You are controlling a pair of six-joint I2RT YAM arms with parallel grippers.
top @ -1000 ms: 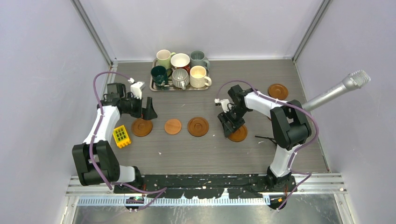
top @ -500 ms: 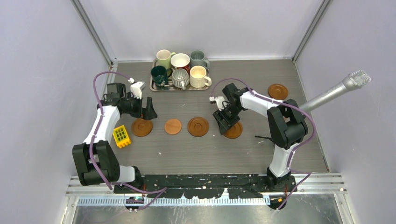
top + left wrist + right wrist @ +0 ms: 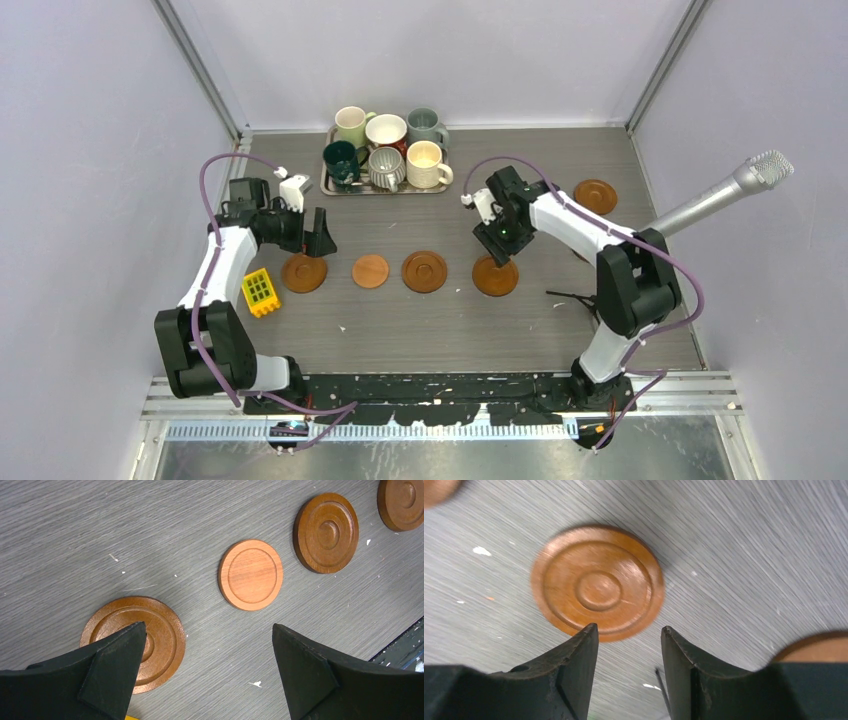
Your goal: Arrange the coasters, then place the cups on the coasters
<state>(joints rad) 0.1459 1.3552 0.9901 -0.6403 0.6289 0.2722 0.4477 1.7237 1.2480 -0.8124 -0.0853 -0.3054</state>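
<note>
From above, the right gripper hangs at twelve o'clock of a ringed coaster (fingers parted, empty); left gripper gapes wide, empty.

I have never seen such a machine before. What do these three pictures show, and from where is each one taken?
Two robot arms stand at the table's near edge. The wide picture looks down from above; the other two come from wrist cameras, showing each arm's own black fingers. Four brown coasters lie in a row, a fifth coaster farther right. Six cups stand on a metal tray at the back. A yellow block lies left. The left gripper and the right gripper are open and hold nothing.
</note>
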